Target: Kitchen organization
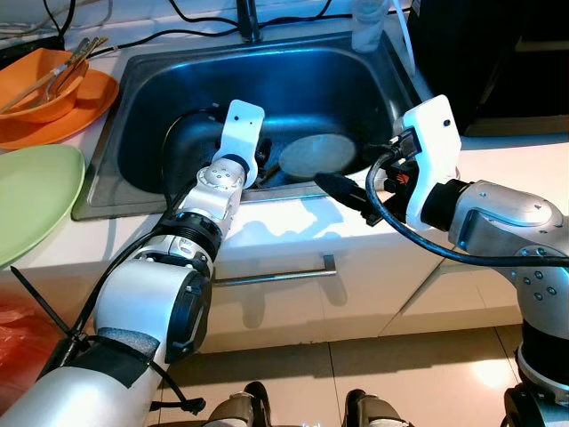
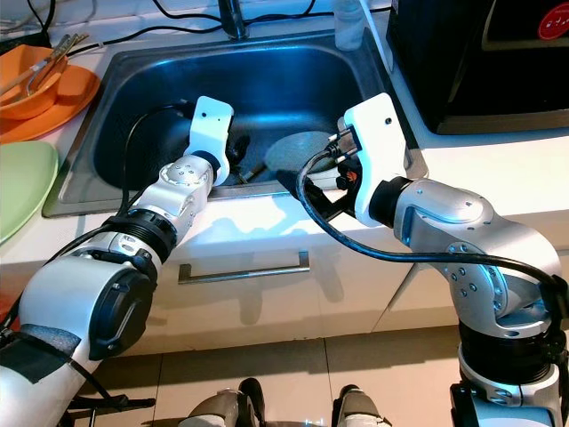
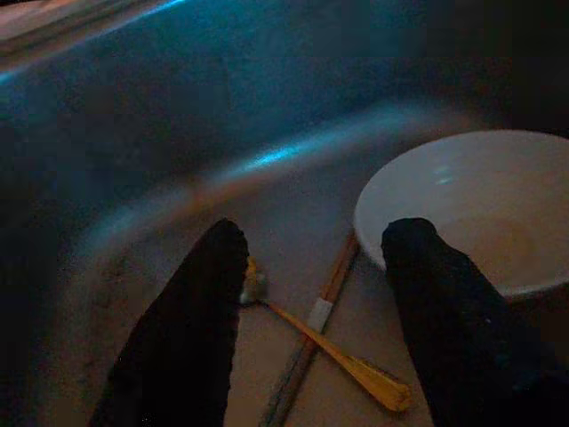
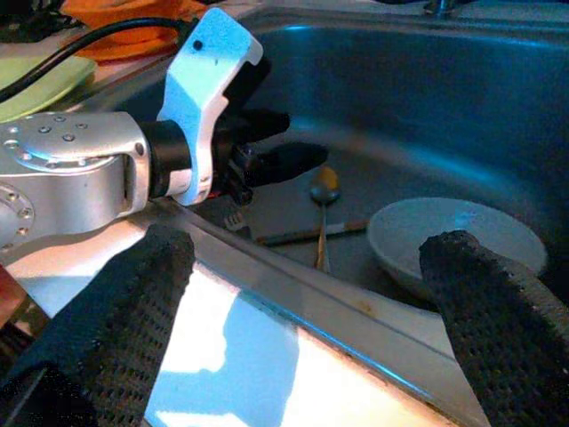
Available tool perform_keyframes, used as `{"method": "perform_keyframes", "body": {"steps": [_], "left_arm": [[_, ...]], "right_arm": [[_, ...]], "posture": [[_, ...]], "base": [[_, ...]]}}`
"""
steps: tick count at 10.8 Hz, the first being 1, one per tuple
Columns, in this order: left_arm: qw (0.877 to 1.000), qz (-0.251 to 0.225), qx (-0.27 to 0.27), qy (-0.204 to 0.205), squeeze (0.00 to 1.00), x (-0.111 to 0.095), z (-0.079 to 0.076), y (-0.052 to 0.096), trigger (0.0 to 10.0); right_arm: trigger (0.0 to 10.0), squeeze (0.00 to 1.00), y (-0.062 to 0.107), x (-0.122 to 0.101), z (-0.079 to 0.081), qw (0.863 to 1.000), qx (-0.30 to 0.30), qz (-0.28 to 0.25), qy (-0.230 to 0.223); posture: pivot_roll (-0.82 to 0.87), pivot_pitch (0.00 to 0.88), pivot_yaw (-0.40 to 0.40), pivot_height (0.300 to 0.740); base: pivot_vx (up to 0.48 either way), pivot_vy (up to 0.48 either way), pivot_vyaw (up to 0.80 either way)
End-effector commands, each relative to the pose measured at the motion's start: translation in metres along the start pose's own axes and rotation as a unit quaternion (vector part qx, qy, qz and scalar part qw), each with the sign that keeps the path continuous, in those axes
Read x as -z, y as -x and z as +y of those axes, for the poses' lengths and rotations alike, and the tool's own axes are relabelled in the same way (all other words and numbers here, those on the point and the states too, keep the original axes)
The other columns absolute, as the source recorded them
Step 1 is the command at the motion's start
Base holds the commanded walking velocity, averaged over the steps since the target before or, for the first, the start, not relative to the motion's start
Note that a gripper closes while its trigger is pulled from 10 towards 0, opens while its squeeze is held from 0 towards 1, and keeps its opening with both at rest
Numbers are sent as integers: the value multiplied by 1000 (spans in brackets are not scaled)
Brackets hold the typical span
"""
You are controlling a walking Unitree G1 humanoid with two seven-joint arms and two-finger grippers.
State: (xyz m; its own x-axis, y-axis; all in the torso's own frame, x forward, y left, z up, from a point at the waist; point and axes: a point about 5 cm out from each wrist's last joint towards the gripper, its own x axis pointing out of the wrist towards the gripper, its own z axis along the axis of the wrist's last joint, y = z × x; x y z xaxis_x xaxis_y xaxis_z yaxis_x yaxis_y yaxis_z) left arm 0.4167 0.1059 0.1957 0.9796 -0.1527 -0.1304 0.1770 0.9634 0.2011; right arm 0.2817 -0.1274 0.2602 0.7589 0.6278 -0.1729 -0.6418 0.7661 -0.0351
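A white bowl lies at the bottom of the steel sink. Beside the bowl a golden spoon crosses a pair of chopsticks. My left gripper reaches down into the sink and hangs open just above the spoon and chopsticks, with the bowl next to one finger. It holds nothing. My right gripper stands open over the sink's front rim, pointing at the bowl and spoon, with nothing between its fingers.
On the counter to the left, an orange bowl with utensils sits on an orange plate, and a green plate lies nearer. The faucet and a bottle stand behind the sink. A black appliance is at right.
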Motion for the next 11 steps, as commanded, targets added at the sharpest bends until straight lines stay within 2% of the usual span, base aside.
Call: {"method": "perform_keyframes", "body": {"steps": [1,3,4,9,11], "left_arm": [[1000,2,-15,4,1000,0,8,0,10000],[998,-14,-66,-2,1000,-2,30,3,10000],[993,-31,-109,-28,1000,-3,45,6,10000],[977,-33,-178,-109,1000,-4,70,12,10000],[966,-12,-226,-127,1000,11,88,19,10000]], "right_arm": [[10000,165,-1,0,1,1000,-2,-3,-2],[10000,157,-4,2,1,1000,-3,-13,-9],[10000,157,-8,3,2,1000,-6,-19,-15],[10000,153,-20,6,11,998,-31,-43,-39],[10000,153,-25,9,14,997,-40,-48,-47]], "posture": [[-275,168,124,740],[-229,140,120,740],[-195,127,114,740],[-105,95,91,740],[-60,86,70,740]], "base": [[0,0,0],[0,0,0],[0,0,0],[0,0,0],[0,0,0]]}}
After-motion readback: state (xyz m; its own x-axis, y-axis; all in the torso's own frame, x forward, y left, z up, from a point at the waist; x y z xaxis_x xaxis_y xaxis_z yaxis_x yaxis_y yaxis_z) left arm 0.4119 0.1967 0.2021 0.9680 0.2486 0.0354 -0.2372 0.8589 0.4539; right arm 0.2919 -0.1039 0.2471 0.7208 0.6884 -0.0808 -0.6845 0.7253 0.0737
